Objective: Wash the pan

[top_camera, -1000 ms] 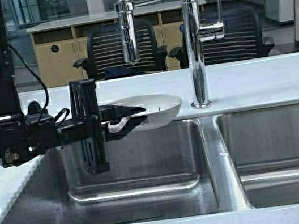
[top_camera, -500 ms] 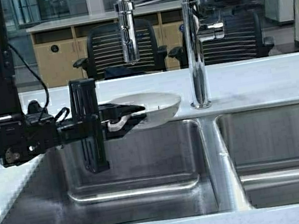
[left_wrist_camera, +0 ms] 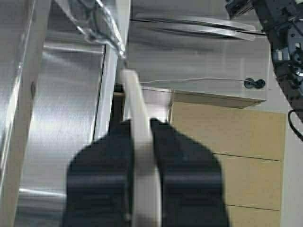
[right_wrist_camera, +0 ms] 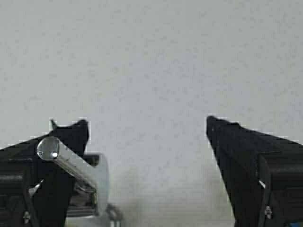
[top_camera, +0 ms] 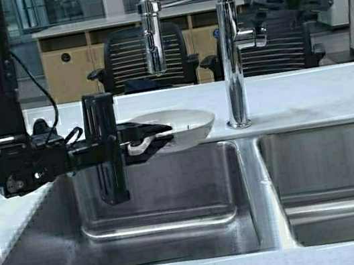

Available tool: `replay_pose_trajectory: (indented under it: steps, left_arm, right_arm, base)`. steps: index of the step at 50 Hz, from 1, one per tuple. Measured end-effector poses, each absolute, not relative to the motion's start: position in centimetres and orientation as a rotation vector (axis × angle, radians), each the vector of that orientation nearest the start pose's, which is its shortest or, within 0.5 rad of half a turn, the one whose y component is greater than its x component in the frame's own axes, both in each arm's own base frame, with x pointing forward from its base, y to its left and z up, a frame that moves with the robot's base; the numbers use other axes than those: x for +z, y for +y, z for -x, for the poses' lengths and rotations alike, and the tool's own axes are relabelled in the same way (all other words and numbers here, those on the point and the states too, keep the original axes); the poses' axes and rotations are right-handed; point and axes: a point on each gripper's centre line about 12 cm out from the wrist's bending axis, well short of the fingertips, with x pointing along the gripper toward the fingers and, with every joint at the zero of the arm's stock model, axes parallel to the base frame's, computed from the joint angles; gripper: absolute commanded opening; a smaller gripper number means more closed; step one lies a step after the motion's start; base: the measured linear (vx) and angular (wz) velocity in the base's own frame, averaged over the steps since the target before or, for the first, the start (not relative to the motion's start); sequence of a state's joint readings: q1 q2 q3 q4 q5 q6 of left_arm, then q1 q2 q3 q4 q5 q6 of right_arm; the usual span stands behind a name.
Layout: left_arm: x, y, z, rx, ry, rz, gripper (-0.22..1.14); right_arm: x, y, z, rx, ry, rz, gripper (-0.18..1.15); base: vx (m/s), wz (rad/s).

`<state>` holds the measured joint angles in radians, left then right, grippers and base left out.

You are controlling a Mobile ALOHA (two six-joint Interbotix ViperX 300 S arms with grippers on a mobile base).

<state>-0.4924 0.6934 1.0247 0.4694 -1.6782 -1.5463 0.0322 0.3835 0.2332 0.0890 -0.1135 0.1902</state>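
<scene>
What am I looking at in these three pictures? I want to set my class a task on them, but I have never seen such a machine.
This is a robot with two arms, each ending in a two-fingered gripper. One picture comes from a camera high on its frame, looking down at a double steel sink set in a white counter. The other two come from cameras on its wrists.

The left gripper is shut on the handle of a small white pan, holding it level above the left basin, under the faucet's spray head. The left wrist picture shows that handle pinched between two black fingers.

The right gripper is raised by the faucet's lever, fingers open, holding nothing. No water runs.
</scene>
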Motion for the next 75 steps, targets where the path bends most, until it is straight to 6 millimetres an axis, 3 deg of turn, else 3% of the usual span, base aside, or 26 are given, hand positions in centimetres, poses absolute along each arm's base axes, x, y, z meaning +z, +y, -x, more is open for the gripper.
replay_pose_trajectory:
  steps: [7, 14, 22, 26, 30, 36, 40, 48, 50, 58, 67, 75]
  left_arm:
    - [2.0, -18.8, -23.8, -0.717, 0.783, 1.465, 0.02]
    - [2.0, -18.8, -23.9, -0.716, 0.782, 1.465, 0.02]
    - [2.0, -18.8, -23.9, -0.718, 0.78, 1.466, 0.02]
    - [2.0, -18.8, -23.9, -0.718, 0.78, 1.466, 0.02]
    - [2.0, -18.8, -23.9, -0.717, 0.779, 1.466, 0.02]
    - [2.0, -18.8, -23.9, -0.717, 0.781, 1.465, 0.02]
    - [2.0, -18.9, -23.9, -0.722, 0.781, 1.465, 0.02]
    - [2.0, -18.8, -24.0, -0.718, 0.777, 1.466, 0.02]
    - [1.9, -18.9, -24.0, -0.718, 0.777, 1.466, 0.02]
    - [1.1, -18.8, -23.9, -0.7, 0.797, 1.467, 0.02]
    - [0.4, -18.8, -24.0, -0.698, 0.796, 1.476, 0.02]
    - [0.1, -18.8, -24.0, -0.697, 0.798, 1.478, 0.02]
  right_arm:
    - [14.4, 0.4, -51.0, -0.103, 0.522, -0.356, 1.03]
    - [15.2, 0.0, -50.5, -0.113, 0.509, -0.377, 1.03]
    - [19.6, -1.6, -50.1, -0.127, 0.392, -0.381, 1.03]
    - [22.9, -4.0, -49.5, -0.161, 0.295, -0.392, 1.03]
    - [24.3, -5.6, -48.7, -0.187, 0.26, -0.394, 1.02]
    - [22.6, -6.3, -47.6, -0.215, 0.301, -0.403, 0.89]
    - [20.6, -5.7, -47.2, -0.214, 0.353, -0.404, 0.67]
    - [16.9, -3.9, -47.3, -0.193, 0.466, -0.399, 0.04]
    - [16.4, -3.2, -47.5, -0.18, 0.484, -0.396, -0.05]
    - [16.0, 0.0, -49.3, -0.113, 0.494, -0.374, 0.08]
    - [16.4, 4.8, -52.2, -0.012, 0.479, -0.343, 0.06]
    - [17.2, 6.3, -53.3, 0.018, 0.493, -0.34, 0.06]
  base:
    - [0.0, 0.02]
    - [0.01, 0.04]
    - [0.01, 0.02]
    - [0.0, 0.0]
    - [0.0, -0.01]
    - [0.0, -0.04]
    - [0.0, -0.02]
    - [0.0, 0.0]
    - [0.0, 0.0]
    - [0.0, 0.0]
    - [0.0, 0.0]
    - [0.0, 0.0]
